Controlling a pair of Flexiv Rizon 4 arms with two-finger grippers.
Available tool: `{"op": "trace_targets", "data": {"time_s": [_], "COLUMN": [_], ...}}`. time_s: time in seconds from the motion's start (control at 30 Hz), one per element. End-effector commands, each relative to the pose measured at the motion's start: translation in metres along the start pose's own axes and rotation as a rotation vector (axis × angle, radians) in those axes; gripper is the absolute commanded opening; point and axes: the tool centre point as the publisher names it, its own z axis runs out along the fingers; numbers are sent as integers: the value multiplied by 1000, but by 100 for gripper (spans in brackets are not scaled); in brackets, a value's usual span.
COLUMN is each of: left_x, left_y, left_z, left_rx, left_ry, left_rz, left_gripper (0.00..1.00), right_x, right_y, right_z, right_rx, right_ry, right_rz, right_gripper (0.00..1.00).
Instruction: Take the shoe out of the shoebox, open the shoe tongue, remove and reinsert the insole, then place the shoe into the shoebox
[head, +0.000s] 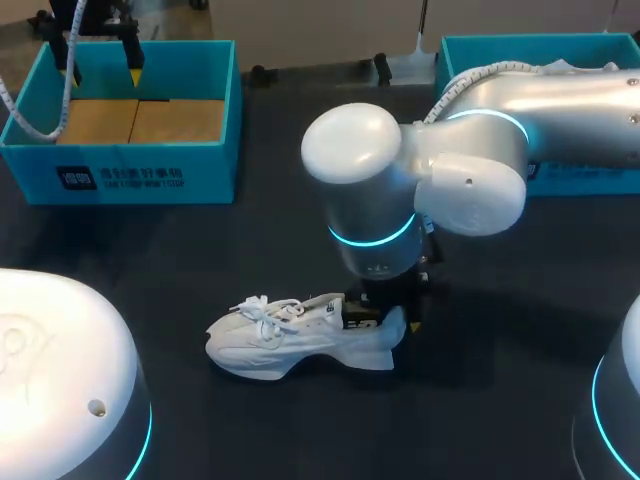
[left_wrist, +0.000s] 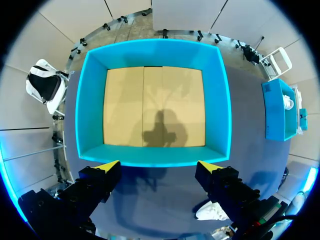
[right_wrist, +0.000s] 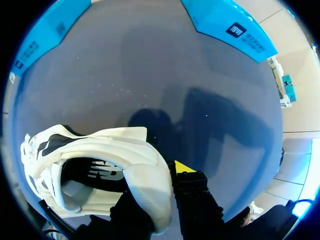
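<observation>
A white lace-up shoe (head: 290, 335) stands upright on the dark table, toe toward my left arm. My right gripper (head: 392, 318) is at its heel. In the right wrist view the shoe (right_wrist: 110, 147) shows its dark opening, and the right gripper (right_wrist: 159, 197) is shut on the heel wall, one yellow-tipped finger (right_wrist: 187, 182) outside and the other hidden inside. My left gripper (head: 103, 70) hangs open above the teal shoebox (head: 120, 175) at the far left. From the left wrist, that gripper (left_wrist: 159, 167) is over the near wall of the shoebox (left_wrist: 90, 115), which holds only its brown cardboard floor.
A second teal box (head: 480, 50) stands at the far right, partly behind my right arm. It also appears as the second teal box (left_wrist: 277, 110) beside the shoebox. The shoe (left_wrist: 212, 212) shows small by the left fingers.
</observation>
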Motion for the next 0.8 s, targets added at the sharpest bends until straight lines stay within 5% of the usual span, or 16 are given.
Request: {"op": "trace_targets", "data": {"time_s": [0.03,0.27,0.3,0.37,0.43,0.8], "left_x": [0,0,0,0,0,0], "left_y": [0,0,0,0,0,0], "left_z": [0,0,0,0,0,0], "left_rx": [0,0,0,0,0,0], "left_ry": [0,0,0,0,0,0], "left_rz": [0,0,0,0,0,0], "left_gripper": [100,100,100,100,100,100], "right_x": [9,10,9,9,8,2], "right_y": [-3,-2,-2,-2,-1,-3], "right_z": [3,5,5,4,4,-30], "right_rx": [-1,6,6,5,7,16], "right_ry": [-15,-16,-13,-10,-7,75], "right_rz": [8,7,8,8,10,-5], "right_gripper": [0,5,35,45,96,100]}}
